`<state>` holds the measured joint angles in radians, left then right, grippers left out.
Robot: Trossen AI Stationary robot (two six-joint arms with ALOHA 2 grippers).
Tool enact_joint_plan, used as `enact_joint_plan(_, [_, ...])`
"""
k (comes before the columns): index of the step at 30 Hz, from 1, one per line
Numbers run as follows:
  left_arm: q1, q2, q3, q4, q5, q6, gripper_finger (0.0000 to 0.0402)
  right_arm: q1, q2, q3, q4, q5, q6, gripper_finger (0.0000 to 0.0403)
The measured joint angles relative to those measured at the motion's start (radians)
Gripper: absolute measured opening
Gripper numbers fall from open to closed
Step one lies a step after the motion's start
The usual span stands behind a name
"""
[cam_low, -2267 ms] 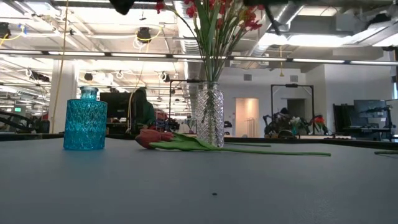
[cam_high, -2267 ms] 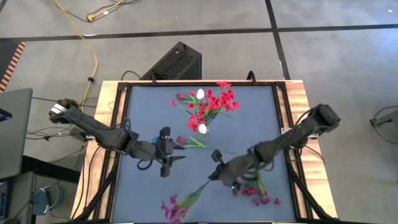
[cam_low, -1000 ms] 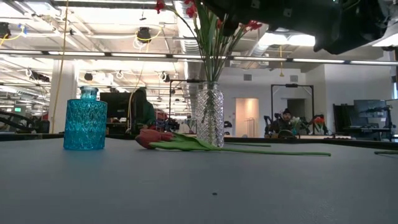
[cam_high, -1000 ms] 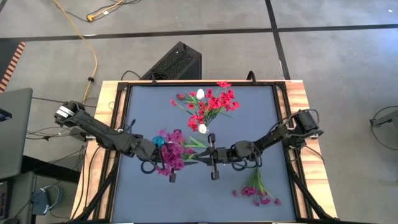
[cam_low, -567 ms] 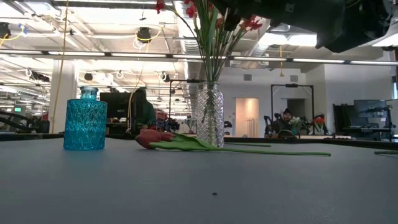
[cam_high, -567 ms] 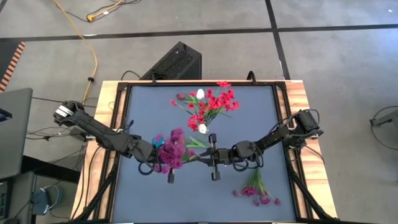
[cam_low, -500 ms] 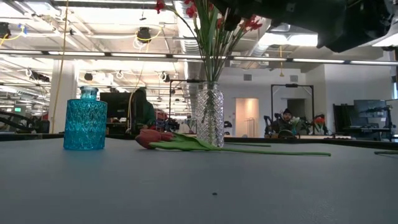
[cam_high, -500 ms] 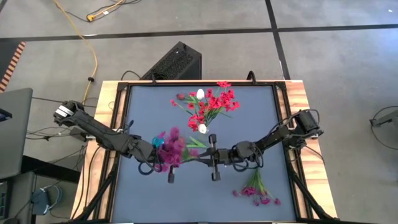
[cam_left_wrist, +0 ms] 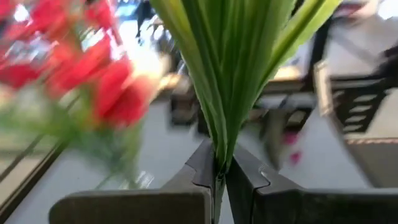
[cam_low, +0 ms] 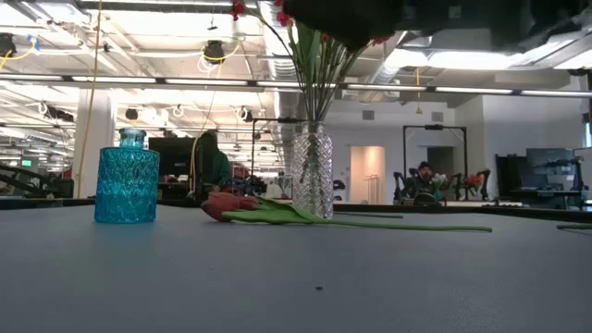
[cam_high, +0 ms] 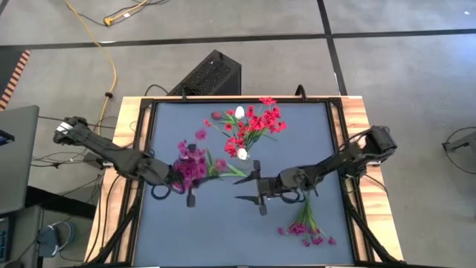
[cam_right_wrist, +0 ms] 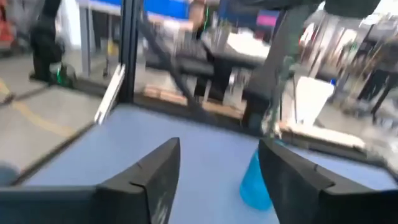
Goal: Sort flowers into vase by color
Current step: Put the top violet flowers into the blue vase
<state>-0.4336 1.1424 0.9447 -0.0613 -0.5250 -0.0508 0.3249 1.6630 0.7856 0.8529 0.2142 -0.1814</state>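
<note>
**Purple sprig in the left end effector, blue vase hidden beneath it**

Your left end effector (cam_left_wrist: 219, 177) is clamped tight on the green stems of the purple sprig (cam_high: 191, 161), fingers (cam_left_wrist: 198, 168) pressed together with only the stalks between them. From above, the blooms sit over the left-centre of the surface (cam_high: 223, 231), about where the blue vase (cam_low: 127, 178) should stand; the flowers cover it there, so you cannot judge whether the stem ends are over its mouth.

Your right end effector (cam_right_wrist: 217, 168) hangs near mid-surface, fingers spread wide and holding nothing, pointed toward the blue vase.

The clear vase (cam_low: 313, 174) already carries the red flowers (cam_high: 256, 123), with white buds (cam_high: 240, 113) among them. A tulip (cam_low: 231, 205) lies flat just in front of it, and a second purple sprig (cam_high: 305, 227) lies near the front right.

What could go wrong:
- The blue vase has a narrow neck. Lower off-centre and the stems may catch the rim or push the vase over.
- The grip is low on the stalks, so the heavy head could swing and pull the ends off line.
- The two end effectors are close together; moving either inward risks a clash.
- Sweeping low could drag the tulip.
</note>
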Motion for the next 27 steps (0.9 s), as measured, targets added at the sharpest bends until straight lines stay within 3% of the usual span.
enact_joint_plan(4, [0.002,-0.079,0.000,-0.234,-0.085,-0.109,0.0003,0.008,-0.088,0.000,-0.199,0.000,0.084,0.0253])
enact_joint_plan(8, [-0.001,-0.151,0.000,-0.403,-0.090,-0.178,0.0003,0.009,-0.138,0.000,-0.320,-0.002,0.137,0.0254])
enact_joint_plan(15, [-0.011,-0.243,-0.004,-0.631,-0.182,-0.334,0.0002,0.009,-0.140,0.000,-0.347,-0.002,0.156,0.0255])
enact_joint_plan(22, [-0.015,-0.332,-0.176,-0.594,-0.248,-0.446,0.0002,0.010,-0.138,0.000,-0.355,-0.003,0.156,0.0255])
enact_joint_plan(27, [-0.014,-0.406,-0.293,-0.454,-0.246,-0.465,0.0002,0.009,-0.138,0.000,-0.354,-0.003,0.156,0.0255])
